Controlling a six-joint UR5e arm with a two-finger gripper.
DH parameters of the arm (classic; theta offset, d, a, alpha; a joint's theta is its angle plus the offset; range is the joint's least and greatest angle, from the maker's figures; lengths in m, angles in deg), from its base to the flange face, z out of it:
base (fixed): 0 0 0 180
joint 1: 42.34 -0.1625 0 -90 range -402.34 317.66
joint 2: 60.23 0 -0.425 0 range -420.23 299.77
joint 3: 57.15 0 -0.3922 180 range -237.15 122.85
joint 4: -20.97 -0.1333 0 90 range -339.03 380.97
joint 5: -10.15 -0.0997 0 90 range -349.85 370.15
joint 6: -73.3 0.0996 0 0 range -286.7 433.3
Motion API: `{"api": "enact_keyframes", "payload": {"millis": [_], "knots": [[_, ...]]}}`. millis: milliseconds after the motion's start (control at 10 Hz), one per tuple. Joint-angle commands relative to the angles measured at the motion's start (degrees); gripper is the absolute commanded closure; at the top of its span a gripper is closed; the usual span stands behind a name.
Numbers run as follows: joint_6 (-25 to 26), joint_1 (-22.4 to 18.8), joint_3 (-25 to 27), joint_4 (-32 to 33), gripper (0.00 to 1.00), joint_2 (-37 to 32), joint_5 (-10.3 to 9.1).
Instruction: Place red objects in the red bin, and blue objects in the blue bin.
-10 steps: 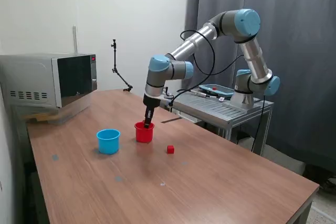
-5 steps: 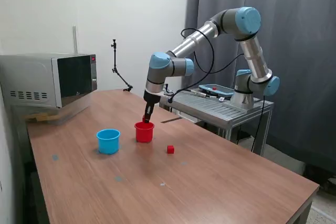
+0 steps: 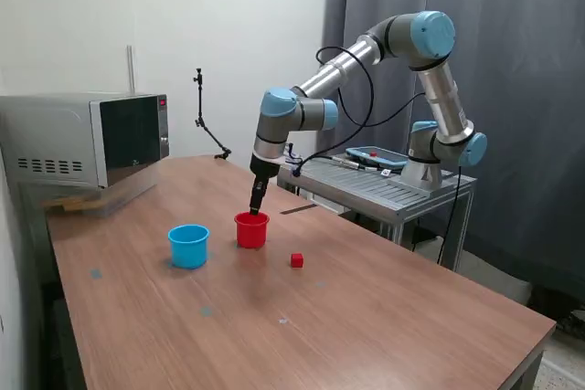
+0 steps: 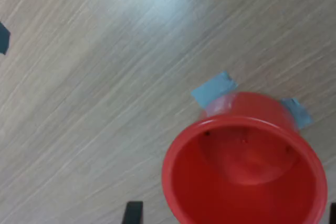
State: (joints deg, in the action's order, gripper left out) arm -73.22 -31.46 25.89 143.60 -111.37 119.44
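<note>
Gripper: slim dark fingers pointing straight down, tips just above the red cup's rim; open or closed cannot be told from either view; only two dark fingertip edges show in the wrist view, nothing seen between them.
Red cup: small, round, smooth glossy plastic, rolled rim, slightly tapered; directly beneath the gripper; upright.
Red cup contents: inner wall and floor look uniformly red in the wrist view; no separate item made out there.
Blue tape: two pale strips at the cup's base, flat on the wood.
Light blue cup: same round rimmed plastic form; well apart from the gripper, toward the exterior view's left; interior not visible.
Red cube: tiny solid block, sharp-edged; on the table, near the red cup, off to the exterior view's right and below the gripper's level.
Table: wood-grain top, matte, fine streaks.
Microwave: boxy metal, dark door; far beyond the light blue cup.
</note>
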Motion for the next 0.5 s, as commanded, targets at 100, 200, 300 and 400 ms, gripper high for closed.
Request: {"api": "enact_keyframes", "payload": {"millis": [100,200,300,400], "knots": [[0.10,-1.13,1.41,0.07,0.00,-4.46,-0.31],[1.23,-2.09,3.16,0.07,0.00,-7.54,-0.40],[1.42,-4.01,5.44,-0.02,0.00,-8.79,-1.71],[1.42,-5.51,6.77,-0.02,0.00,-9.15,-3.63]]}}
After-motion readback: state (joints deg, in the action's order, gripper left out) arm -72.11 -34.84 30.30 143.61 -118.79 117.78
